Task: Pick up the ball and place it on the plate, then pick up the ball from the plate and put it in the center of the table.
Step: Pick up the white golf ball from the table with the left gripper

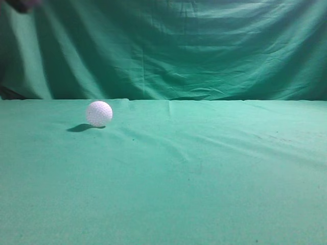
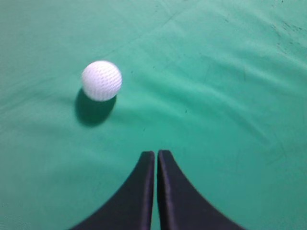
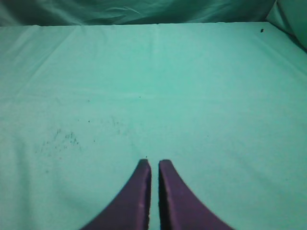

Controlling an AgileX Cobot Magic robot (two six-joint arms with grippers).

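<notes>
Table [image 1: 214,173] covered in green cloth, slightly wrinkled, with a centre crease running back toward the far edge and faint dark specks in places. Green cloth backdrop [image 1: 179,46] hangs draped in folds behind it, filling the rest of the exterior view. Ball [image 1: 99,113], white and dimpled, sits on the table left of centre and toward the back, casting a dark shadow to its left. Left wrist view: ball [image 2: 101,80] lies ahead and to the left of the left hand [image 2: 156,155], well apart from it, nothing touching it. Left hand's black fingers are pressed nearly together, only a thin slit between them, holding nothing. Right hand [image 3: 154,164] hovers over bare cloth with its fingers likewise almost closed, narrow gap, nothing gripped. Dark blurred shape [image 1: 20,5] at top left corner of the exterior view, can't tell what it is.
</notes>
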